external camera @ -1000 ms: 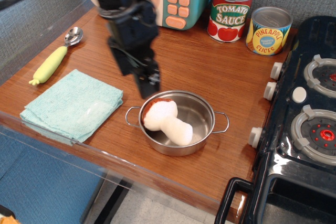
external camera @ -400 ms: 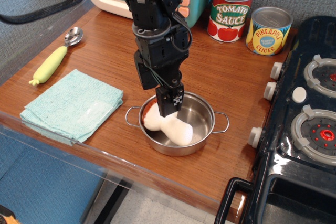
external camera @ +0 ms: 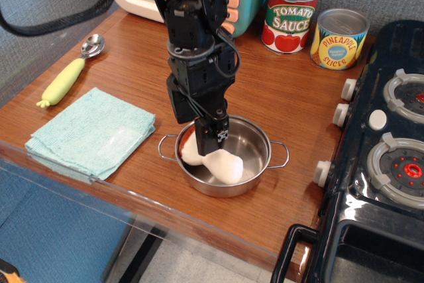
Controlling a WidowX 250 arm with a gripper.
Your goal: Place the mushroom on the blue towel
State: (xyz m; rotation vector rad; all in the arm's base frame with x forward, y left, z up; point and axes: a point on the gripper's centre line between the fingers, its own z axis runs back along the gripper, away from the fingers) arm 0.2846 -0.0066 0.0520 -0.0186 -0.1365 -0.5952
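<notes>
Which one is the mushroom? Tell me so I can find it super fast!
Find the shiny steel pot near the front edge of the wooden counter, left of the black toy stove. The mushroom lies on its side inside it, right under the black gripper. It is the only soft, puffy white thing, with a reddish-brown cap.

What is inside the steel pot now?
The mushroom lies inside the steel pot, white stem toward the front. The gripper reaches in and covers most of its cap, so its grip cannot be seen.
</notes>
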